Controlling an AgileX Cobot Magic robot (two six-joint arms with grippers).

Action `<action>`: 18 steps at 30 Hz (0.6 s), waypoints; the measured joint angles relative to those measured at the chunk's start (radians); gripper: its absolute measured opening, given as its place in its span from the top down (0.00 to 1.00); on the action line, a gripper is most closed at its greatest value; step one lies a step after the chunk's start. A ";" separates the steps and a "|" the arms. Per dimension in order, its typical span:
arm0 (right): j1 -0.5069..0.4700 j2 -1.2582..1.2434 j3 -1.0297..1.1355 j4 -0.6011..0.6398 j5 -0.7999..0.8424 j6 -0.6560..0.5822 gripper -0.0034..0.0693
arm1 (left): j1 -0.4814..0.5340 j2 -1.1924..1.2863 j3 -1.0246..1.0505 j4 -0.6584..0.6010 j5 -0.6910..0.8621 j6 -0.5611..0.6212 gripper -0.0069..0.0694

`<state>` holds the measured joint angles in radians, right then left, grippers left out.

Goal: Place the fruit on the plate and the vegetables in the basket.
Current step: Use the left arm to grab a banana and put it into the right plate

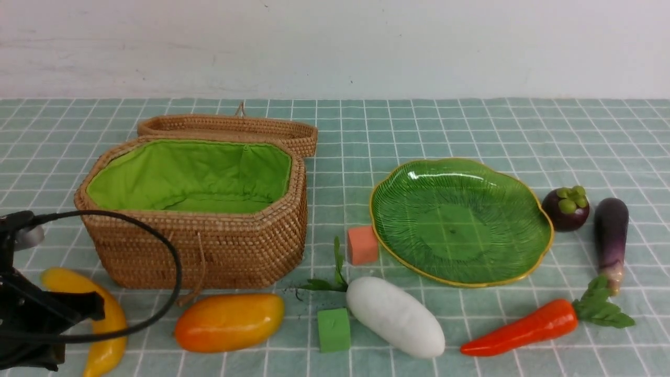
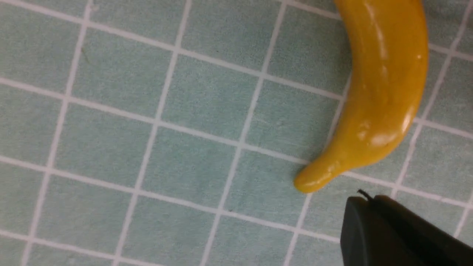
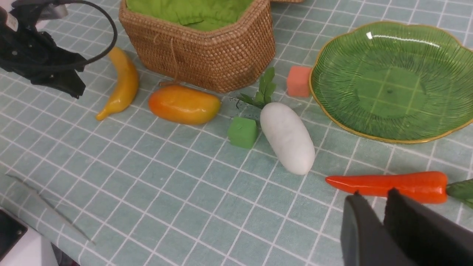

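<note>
Currently L claw (image 2: 364, 195) pressed shut; R claw (image 3: 373, 194) slightly parted; basket (image 1: 209, 251) woven.

Plain white wall (image 1: 335, 50) (faintly scuffed), table (image 1: 497, 125) under a muted green cloth, white grid lines

basket (image 1: 209, 251) showing rough woven rattan w/ matt green cloth lining (image 1: 193, 173) | plate (image 1: 455, 225) looking glossy, ribbed | carrot (image 1: 523, 327) shining, smooth tbh | radish (image 1: 395, 317) looking kinda matt
</note>
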<state>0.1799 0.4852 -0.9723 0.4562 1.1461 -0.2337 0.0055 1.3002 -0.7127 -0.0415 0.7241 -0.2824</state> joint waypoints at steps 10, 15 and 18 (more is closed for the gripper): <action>0.000 0.000 0.000 0.001 0.000 -0.001 0.80 | 0.001 0.137 0.000 -0.092 -0.126 0.134 0.39; 0.000 0.000 0.000 0.006 0.000 -0.002 0.80 | 0.001 0.197 0.000 -0.077 -0.243 0.139 0.27; 0.000 0.000 0.000 0.006 0.000 -0.002 0.80 | 0.001 0.222 0.000 -0.062 -0.272 0.141 0.27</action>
<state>0.1799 0.4852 -0.9723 0.4624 1.1461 -0.2361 0.0066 1.5222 -0.7127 -0.1037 0.4523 -0.1411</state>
